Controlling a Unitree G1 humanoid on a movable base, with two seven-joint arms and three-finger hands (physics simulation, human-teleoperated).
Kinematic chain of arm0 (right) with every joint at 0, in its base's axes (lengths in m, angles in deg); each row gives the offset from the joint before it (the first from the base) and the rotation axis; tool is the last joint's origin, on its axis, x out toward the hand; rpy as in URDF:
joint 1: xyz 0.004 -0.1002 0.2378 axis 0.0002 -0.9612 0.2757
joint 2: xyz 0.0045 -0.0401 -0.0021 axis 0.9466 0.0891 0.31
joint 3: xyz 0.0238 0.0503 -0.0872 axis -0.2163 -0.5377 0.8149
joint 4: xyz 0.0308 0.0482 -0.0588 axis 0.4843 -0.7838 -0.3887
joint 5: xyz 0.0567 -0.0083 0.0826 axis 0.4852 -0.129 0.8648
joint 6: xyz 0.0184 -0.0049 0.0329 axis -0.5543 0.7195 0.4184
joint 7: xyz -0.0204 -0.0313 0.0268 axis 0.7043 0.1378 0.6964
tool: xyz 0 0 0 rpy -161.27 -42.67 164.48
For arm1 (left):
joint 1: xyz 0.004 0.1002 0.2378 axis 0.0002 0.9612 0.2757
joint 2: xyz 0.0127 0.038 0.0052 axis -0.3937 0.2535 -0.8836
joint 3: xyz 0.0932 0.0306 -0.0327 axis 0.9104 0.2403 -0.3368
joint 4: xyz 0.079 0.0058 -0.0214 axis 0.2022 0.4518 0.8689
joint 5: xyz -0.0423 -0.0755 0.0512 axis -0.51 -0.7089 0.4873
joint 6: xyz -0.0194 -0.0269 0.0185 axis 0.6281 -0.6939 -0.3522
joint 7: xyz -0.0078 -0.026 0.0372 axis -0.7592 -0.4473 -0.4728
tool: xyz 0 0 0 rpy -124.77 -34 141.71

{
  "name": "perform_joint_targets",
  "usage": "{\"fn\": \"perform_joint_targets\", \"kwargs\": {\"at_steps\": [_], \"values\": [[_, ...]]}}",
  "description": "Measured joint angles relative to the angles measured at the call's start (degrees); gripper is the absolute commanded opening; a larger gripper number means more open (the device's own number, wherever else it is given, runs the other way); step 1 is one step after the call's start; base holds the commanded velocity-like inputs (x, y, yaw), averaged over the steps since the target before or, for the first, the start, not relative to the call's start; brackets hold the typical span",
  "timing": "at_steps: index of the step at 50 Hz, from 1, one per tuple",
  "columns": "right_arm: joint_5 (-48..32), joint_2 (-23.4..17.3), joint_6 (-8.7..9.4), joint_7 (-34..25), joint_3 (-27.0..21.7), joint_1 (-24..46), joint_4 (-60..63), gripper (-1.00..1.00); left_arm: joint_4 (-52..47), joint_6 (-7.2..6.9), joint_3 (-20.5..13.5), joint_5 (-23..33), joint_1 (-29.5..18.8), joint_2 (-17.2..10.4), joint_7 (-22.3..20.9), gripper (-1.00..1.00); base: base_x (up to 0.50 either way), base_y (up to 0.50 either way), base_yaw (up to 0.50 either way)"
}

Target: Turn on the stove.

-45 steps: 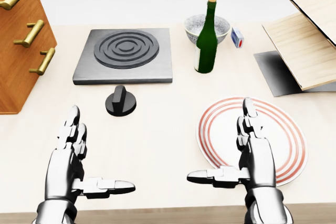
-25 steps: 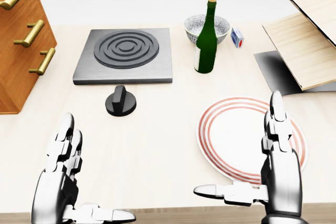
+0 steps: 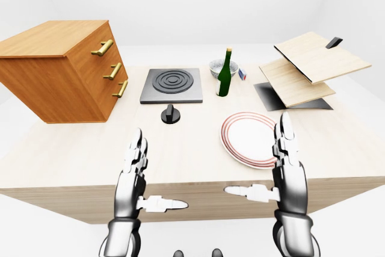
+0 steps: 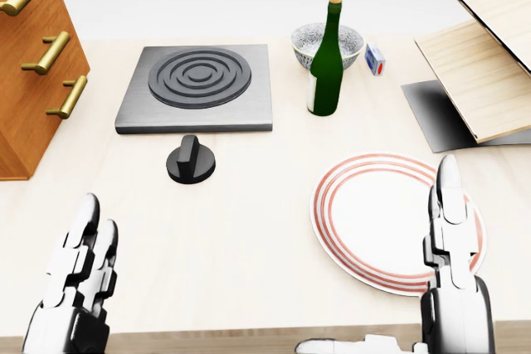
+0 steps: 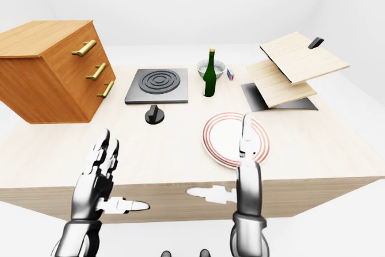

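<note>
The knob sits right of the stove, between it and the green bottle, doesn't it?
Not quite. The head view shows the knob just below the stove, nearer the robot, not to its right. The bottle stands right of the stove.

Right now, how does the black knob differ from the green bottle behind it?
The stove knob is black, squat and low on the counter; the green wine bottle is tall and slim with a pale cork top. The knob sits just below the stove plate in the head view; the bottle stands to its right, beside a bowl. Both stand upright, untouched.
</note>
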Motion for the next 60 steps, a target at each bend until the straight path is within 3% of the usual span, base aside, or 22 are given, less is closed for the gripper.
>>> {"fn": "perform_joint_targets", "kwargs": {"at_steps": [16,25,41,60], "values": [[-2.2,-2.2,0.00,2.6,2.9,-2.9,1.7,1.00,-4.1,0.00,0.4,-1.3,2.9,-0.4,-0.2,1.00,0.00,0.00,0.00],[-1.6,-2.5,0.00,2.7,2.9,-3.3,1.6,1.00,-3.8,0.00,0.7,-1.0,2.6,-0.6,0.1,1.00,0.05,0.00,0.00],[0.2,-2.1,0.00,1.7,2.1,-4.1,1.7,1.00,-3.9,0.00,0.3,-1.2,2.2,-0.4,-0.4,1.00,0.45,0.00,0.00],[2.2,-4.3,0.00,4.3,5.8,-5.5,4.6,1.00,-3.0,0.00,0.2,-1.3,0.6,-0.2,-0.7,1.00,0.02,0.00,0.00]]}}
